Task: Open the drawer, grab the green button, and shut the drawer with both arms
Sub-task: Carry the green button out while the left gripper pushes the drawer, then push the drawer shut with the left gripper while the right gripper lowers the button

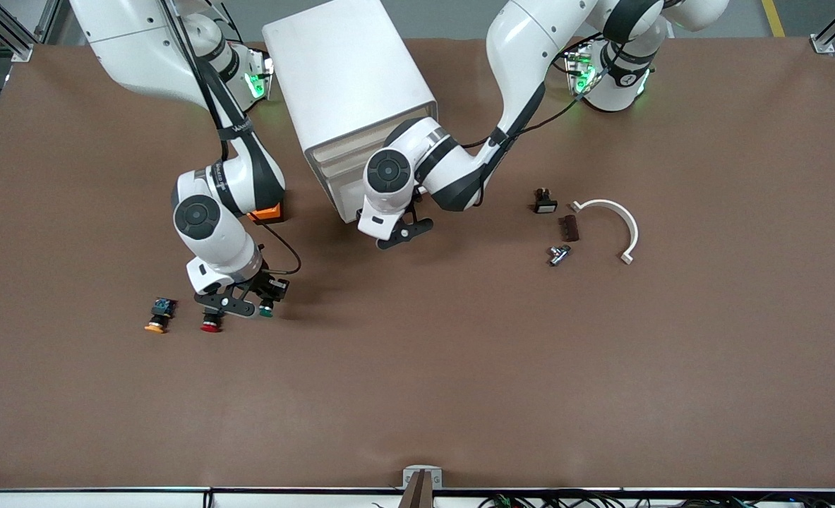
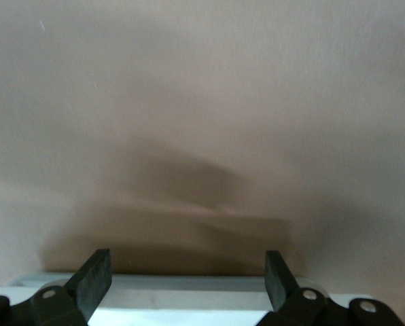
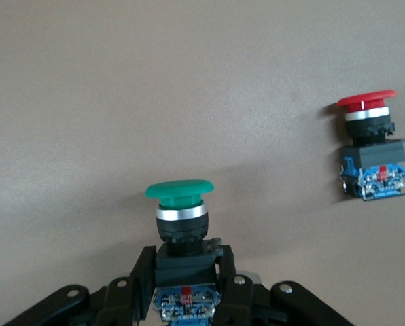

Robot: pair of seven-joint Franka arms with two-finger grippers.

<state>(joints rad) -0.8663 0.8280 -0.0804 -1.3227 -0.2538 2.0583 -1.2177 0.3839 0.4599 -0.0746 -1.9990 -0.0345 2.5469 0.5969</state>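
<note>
Presently we note the right gripper (image 1: 248, 305) low over the brown worktop (image 1: 459, 367) toward the right arm's end, its jaws clenched on the black body of the small push button with the round green cap (image 3: 180, 191). In the right wrist view the green cap points away from the camera, the chrome collar sits just under it, and the bluish rear end lies between the black fingers (image 3: 145, 272). We cannot tell from the front view whether the button touches the worktop.

Just beside it lies a second push button with a red cap (image 1: 211, 324), on its side, apart from the held one. An orange-capped push button (image 1: 158, 317) lies a little farther toward the right arm's end of the worktop.

The left gripper (image 1: 403, 231) hangs just in front of the white boxy cabinet (image 1: 350, 85), at its lowest cream drawer front (image 1: 332, 173); its jaws are released and hold nothing. In the left wrist view we see both fingers (image 2: 94, 278) spread, with a pale edge between them and bare worktop ahead. From the front view the drawers look flush with the cabinet face.

An orange block (image 1: 269, 212) sits beside the cabinet, partly hidden by the right arm. Toward the left arm's end lie a small black switch (image 1: 545, 202), a dark brown ridged piece (image 1: 569, 228), a small metal fitting (image 1: 558, 254) and a curved white plastic arc (image 1: 618, 222), all apart from one another.
</note>
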